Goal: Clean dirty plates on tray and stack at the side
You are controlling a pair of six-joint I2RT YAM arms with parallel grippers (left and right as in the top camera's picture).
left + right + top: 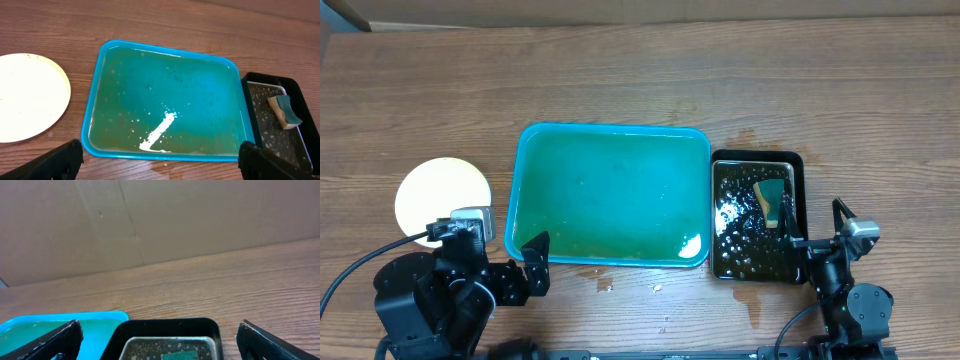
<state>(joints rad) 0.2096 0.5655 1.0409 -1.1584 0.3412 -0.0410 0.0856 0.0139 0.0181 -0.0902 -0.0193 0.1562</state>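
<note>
The plates (443, 195) lie on the tabletop (620, 70) at the left of the overhead frame, just beside the tray's left edge but not touching it. Only one round pale disc shows from above, so I cannot tell how many are stacked. In the left wrist view its rim carries some small brown specks. The tray (525, 190) sits in the middle of the frame; its floor looks wet and a little cloudy, with a bright reflection near the lower right corner.

The left gripper (160, 149) is at the lower left of the overhead frame, below the plates and by the tray's lower left corner, with its fingers (60, 160) wide apart. The right gripper (159, 327) is at the lower right, over the near end of the black tray (800, 165), and its fingers (270, 342) are also wide apart. The black tray stands just right of the teal one and holds water and a sponge (773, 195).
</note>
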